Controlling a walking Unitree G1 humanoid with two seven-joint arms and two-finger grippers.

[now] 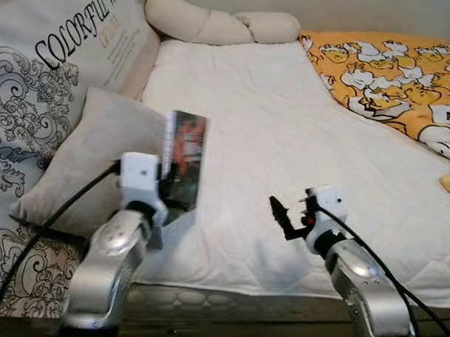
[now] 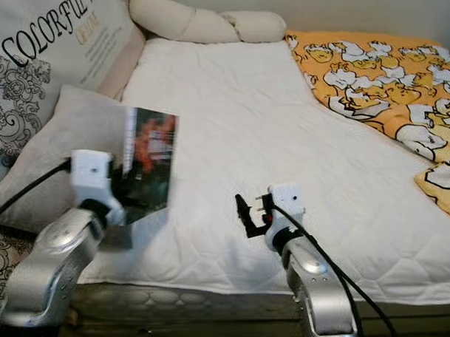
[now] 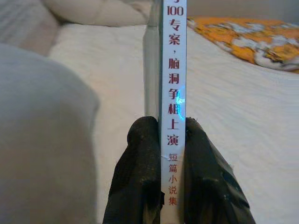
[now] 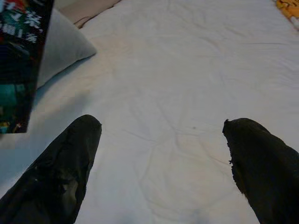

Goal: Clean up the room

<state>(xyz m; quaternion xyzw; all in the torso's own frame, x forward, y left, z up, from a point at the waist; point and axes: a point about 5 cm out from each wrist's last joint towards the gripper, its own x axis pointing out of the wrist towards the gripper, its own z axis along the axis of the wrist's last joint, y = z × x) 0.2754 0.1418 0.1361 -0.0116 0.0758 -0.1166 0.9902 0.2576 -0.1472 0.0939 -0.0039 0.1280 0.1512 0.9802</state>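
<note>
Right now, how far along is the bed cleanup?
Done: the white mattress is bare in the middle. In hand: the left gripper is shut on the book, held upright above the mattress edge beside the grey pillow. The right gripper hangs open over the mattress, holding nothing. Left: the book needs a home, and the duck blanket lies rumpled at the right.

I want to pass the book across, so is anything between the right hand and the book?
Nothing visible. The left hand grips the book upright above the white mattress; the open right hand hovers beside it with bare mattress between.
</note>
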